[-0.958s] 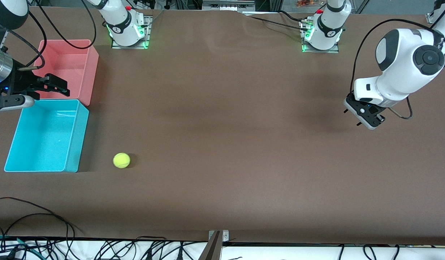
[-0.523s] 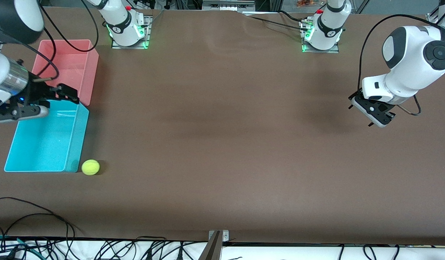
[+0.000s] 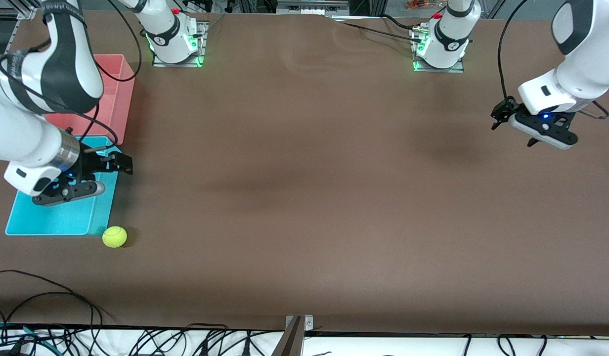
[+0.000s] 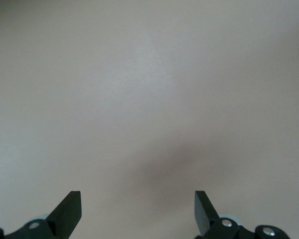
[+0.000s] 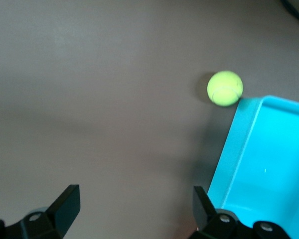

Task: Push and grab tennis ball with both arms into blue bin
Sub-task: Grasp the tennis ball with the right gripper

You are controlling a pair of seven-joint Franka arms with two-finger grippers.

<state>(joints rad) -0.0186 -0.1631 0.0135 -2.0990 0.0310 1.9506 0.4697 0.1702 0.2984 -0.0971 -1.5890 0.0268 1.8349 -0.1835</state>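
The tennis ball (image 3: pixel 114 237) (image 5: pixel 224 88) lies on the brown table, outside the blue bin (image 3: pixel 52 223) (image 5: pixel 249 149). It rests right beside the bin's corner nearest the front camera. My right gripper (image 3: pixel 122 165) (image 5: pixel 137 204) hangs open and empty over the bin's wall that faces the left arm's end, above and apart from the ball. My left gripper (image 3: pixel 511 130) (image 4: pixel 138 206) hangs open over bare table at the left arm's end, with nothing between its fingers. The right arm hides much of the bin's inside in the front view.
A pink bin (image 3: pixel 120 96) stands against the blue bin, farther from the front camera. Loose black cables (image 3: pixel 47 291) run along the table edge nearest the front camera. A metal bracket (image 3: pixel 297 331) sits at that edge's middle.
The ball has rolled across the table to the blue bin's corner. My right gripper has swung from the pink bin's edge over the blue bin. My left gripper has drawn back toward its end.
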